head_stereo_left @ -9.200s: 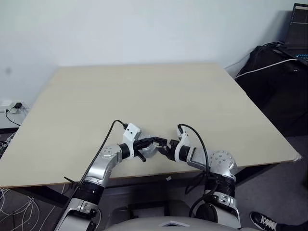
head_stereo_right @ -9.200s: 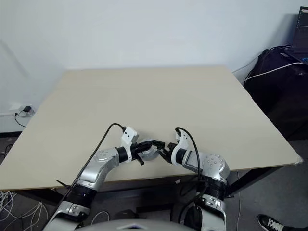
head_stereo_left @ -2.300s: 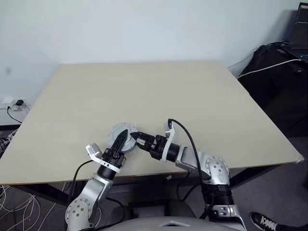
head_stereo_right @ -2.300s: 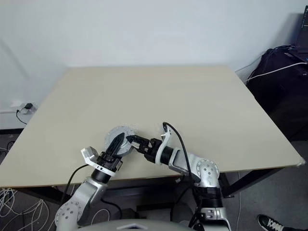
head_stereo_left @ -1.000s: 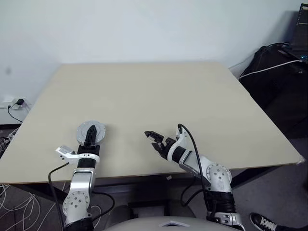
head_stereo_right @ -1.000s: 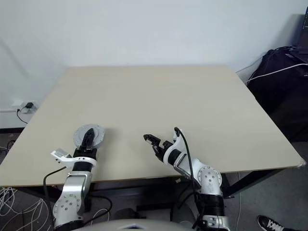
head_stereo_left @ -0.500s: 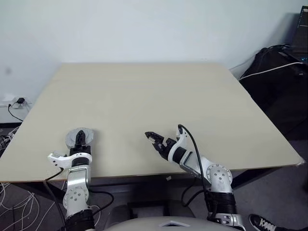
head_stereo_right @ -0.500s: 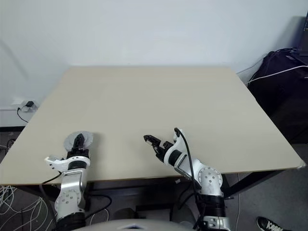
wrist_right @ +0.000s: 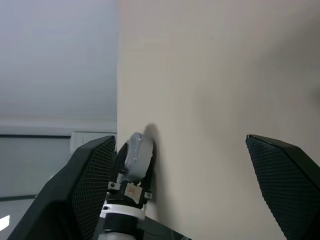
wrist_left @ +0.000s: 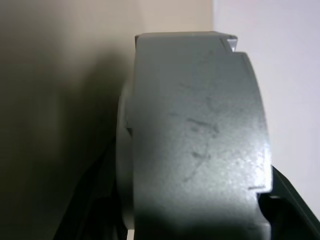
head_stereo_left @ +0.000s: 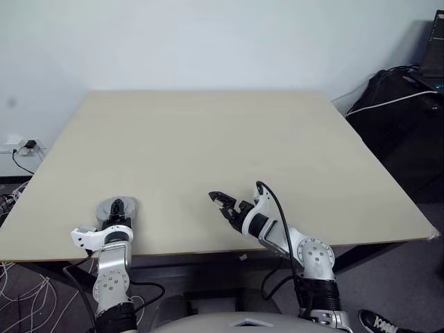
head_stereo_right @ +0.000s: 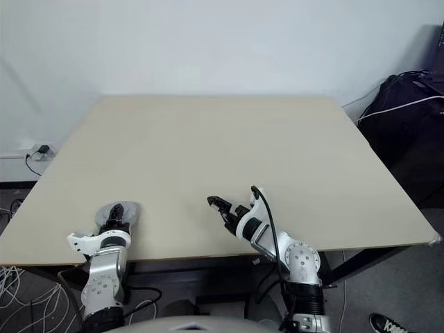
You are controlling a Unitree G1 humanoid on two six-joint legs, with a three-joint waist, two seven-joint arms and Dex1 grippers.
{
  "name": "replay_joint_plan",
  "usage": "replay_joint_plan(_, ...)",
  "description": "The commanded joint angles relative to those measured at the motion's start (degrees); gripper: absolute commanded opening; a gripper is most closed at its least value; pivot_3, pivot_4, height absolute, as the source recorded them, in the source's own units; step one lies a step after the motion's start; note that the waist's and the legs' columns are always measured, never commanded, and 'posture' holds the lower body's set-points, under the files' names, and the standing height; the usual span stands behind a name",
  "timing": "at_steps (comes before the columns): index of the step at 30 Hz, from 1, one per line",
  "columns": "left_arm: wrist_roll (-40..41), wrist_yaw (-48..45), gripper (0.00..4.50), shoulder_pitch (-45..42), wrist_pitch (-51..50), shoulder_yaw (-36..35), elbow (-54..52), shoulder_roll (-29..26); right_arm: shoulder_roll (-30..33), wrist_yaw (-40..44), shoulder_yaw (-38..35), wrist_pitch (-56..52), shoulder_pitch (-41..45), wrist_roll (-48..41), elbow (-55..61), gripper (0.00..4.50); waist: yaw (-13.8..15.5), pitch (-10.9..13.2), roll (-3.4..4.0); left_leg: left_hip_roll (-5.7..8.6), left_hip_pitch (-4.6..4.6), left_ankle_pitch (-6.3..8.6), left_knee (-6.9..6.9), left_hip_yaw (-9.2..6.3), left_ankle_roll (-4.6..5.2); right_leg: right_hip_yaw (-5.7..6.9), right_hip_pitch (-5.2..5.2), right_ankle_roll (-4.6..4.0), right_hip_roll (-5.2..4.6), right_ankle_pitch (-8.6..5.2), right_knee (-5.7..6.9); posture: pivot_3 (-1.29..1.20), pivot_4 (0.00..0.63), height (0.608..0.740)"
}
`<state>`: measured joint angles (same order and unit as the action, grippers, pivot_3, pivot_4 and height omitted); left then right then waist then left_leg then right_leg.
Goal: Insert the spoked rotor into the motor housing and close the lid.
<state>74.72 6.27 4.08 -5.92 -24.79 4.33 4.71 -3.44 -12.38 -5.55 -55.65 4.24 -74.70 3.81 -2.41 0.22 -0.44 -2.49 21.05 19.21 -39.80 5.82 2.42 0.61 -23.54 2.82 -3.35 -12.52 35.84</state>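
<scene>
Grey metal disc, prob the assembled motor housing (head_stereo_left: pixel 115 210) w/ lid on, sits clamped edge-on in my left gripper (head_stereo_left: pixel 116 207) at the near-left corner of the table (head_stereo_left: pixel 208 139). From my left wrist I see its thick rim (wrist_left: pixel 195 135) standing upright betw my fingers. My right gripper (head_stereo_left: pixel 223 205) hovers empty, jaws wide, near the front edge mid-table, well apart to the right. Left arm is the one on it; disc's flat face must go down onto the tabletop just below.

The motor housing (wrist_left: pixel 195 135) is matt grey cast metal, finely scratched. The tabletop (head_stereo_left: pixel 208 146) is smooth, pale, matt wood. The right tool's fingers (wrist_right: pixel 285 180) show black textured pads.
</scene>
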Motion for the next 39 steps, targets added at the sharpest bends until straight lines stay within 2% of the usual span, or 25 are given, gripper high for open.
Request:
replay_joint_plan(1,-0.69,0.29,2.14,-2.93,0.71,-0.26,-1.74,4.62,-0.58,0.86,-0.19,-0.08,0.55,-0.67,2.79,4.50,0.03,0.00,0.00,0.00,0.00,0.00,0.00,0.00,0.00,0.00,0.00,0.00,0.00,0.00,0.00,0.00,0.000,0.740)
replay_joint_plan(2,-0.70,0.44,2.14,-2.89,0.63,-0.22,-1.71,4.62,-0.59,0.84,-0.20,-0.09,0.55,-0.68,2.79,4.50,0.04,0.00,0.00,0.00,0.00,0.00,0.00,0.00,0.00,0.00,0.00,0.00,0.00,0.00,0.00,0.00,0.000,0.740)
replay_joint_plan(9,-1.24,1.42,4.40,-2.24,-0.24,0.17,-1.91,4.80,-0.62,0.78,-0.22,-0.14,0.58,-0.68,2.73,4.50,0.24,-0.13,0.20,0.00,-0.20,0.07,-0.02,0.00,0.13,0.00,0.19,-0.12,0.00,-0.05,0.03,0.00,0.000,0.740)
replay_joint_plan(20,-2.55,3.68,4.45,1.82,-2.26,1.63,-5.17,6.61,-0.55,0.65,-0.19,-0.41,0.39,-0.77,2.74,4.50,0.13,-0.22,0.25,0.00,-0.25,0.01,-0.02,0.04,0.02,-0.03,0.23,-0.12,0.00,-0.05,0.01,0.00,0.000,0.740)
replay_joint_plan(39,-0.95,10.21,4.45,14.51,-6.23,7.15,-15.98,8.75,-0.79,0.73,-0.28,-1.26,0.51,-0.65,2.39,4.50,-0.28,-0.29,0.35,-0.03,-0.26,0.13,-0.02,0.08,0.18,-0.06,0.19,-0.23,-0.02,-0.12,0.01,0.00,0.000,0.740)
